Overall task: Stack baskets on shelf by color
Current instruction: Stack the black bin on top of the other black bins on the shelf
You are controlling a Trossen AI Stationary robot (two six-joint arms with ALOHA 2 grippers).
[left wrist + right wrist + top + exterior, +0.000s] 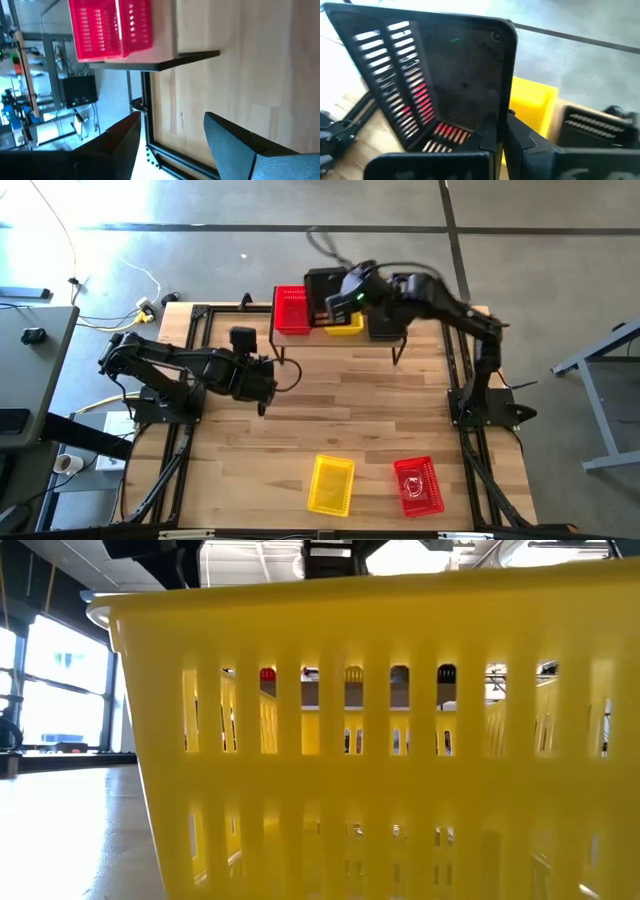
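Note:
The shelf [400,340] stands at the table's far edge. On it, a red basket [290,310] sits at the left end, a yellow basket [345,327] in the middle and a black basket [385,322] at the right. My right gripper [506,142] is shut on another black basket [322,286], held in the air above the yellow and red ones. My left gripper [170,135] is open and hovers over the table's left middle [265,380], short of the shelf's red basket [110,27]. A yellow basket [331,483] and a red basket [418,485] rest on the table near its near edge. My right gripper pinches a side wall of the black basket at its rim [501,127], one finger inside the basket and one outside. The basket is lifted clear and tipped, with its open side toward the wrist camera, above the shelf's yellow basket [530,102].
The near yellow basket [380,740] fills the low view and the shelf shows through its slots. Bare wooden tabletop [350,400] lies between the shelf and the two near baskets. Black frame rails [460,380] run along the table's sides.

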